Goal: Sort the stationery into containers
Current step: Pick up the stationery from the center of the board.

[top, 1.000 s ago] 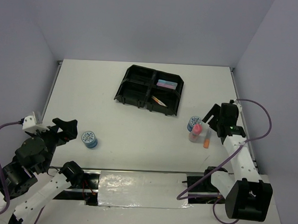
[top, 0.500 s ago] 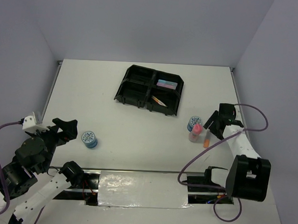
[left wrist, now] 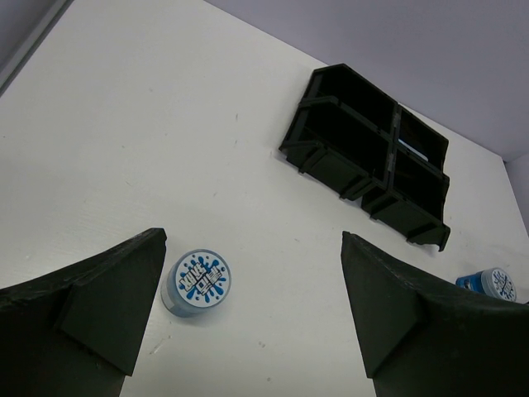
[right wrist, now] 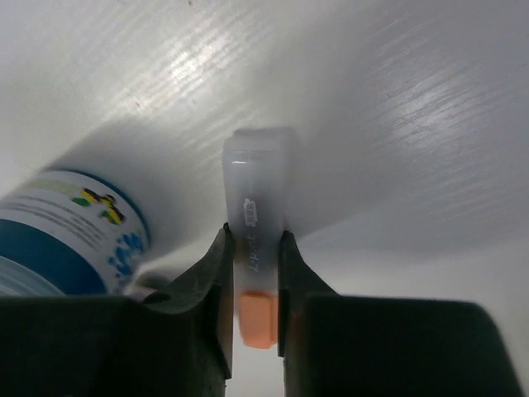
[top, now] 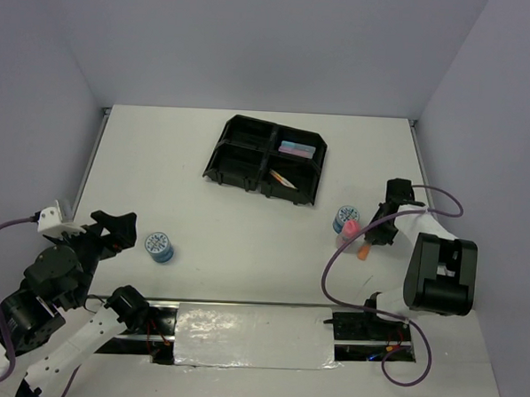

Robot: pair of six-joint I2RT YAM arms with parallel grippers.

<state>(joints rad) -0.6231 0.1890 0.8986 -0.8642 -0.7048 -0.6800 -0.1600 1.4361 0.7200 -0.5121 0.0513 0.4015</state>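
Lowered since a second ago, our right gripper (right wrist: 254,236) clamps the orange marker (right wrist: 253,194) across its long axis, low on the table's (right wrist: 388,91) right side beside a small jar (right wrist: 74,240), the tray (top: 235,168) far-left; our left gripper (left wrist: 252,240) gapes wide.

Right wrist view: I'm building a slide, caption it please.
Right gripper closed on the orange-tipped marker on the white table, a blue-and-white item beside it.
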